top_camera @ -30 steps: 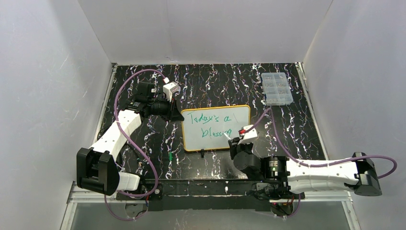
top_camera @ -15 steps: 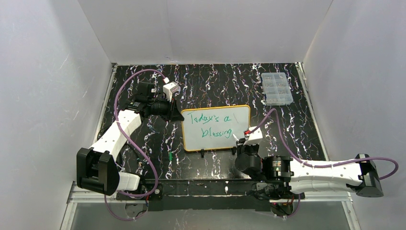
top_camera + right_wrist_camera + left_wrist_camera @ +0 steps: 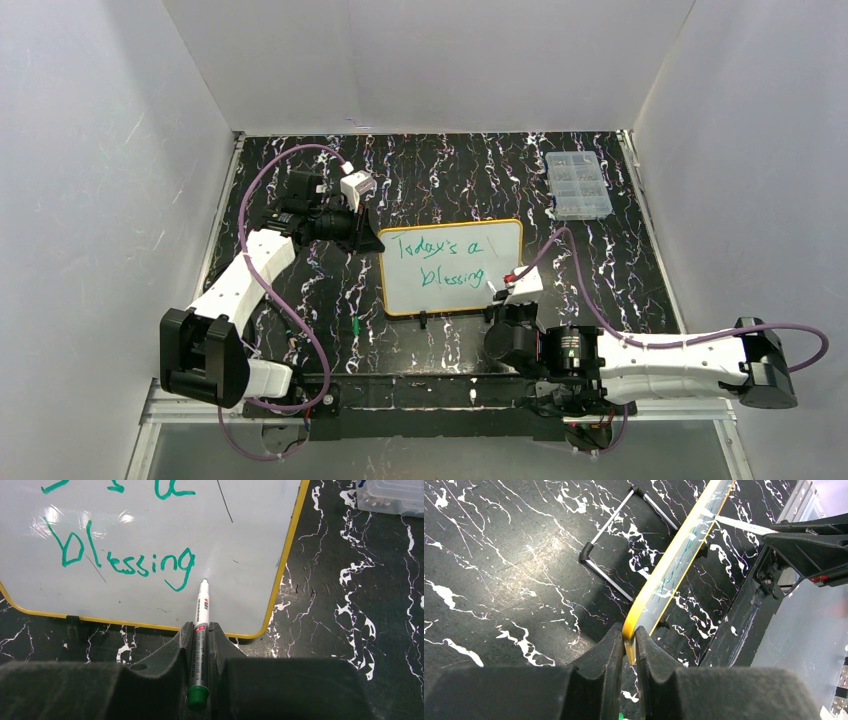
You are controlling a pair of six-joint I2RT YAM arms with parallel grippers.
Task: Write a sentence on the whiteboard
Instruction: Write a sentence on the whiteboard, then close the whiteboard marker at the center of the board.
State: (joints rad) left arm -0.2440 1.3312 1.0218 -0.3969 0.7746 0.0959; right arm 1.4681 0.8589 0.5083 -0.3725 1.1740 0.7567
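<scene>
In the right wrist view the board (image 3: 150, 525) runs off the top and left edges; its upper line of writing shows only as letter bottoms. The marker (image 3: 201, 615) is partly sunk between the right jaws, and whether its tip touches the board cannot be told. The box (image 3: 390, 495) is clipped at the corner, contents blurred. From the left wrist the board is edge-on, writing unreadable, its corner hidden in the left jaws. A green speck (image 3: 355, 327) on the worktop (image 3: 450, 180) is too small to name.
</scene>
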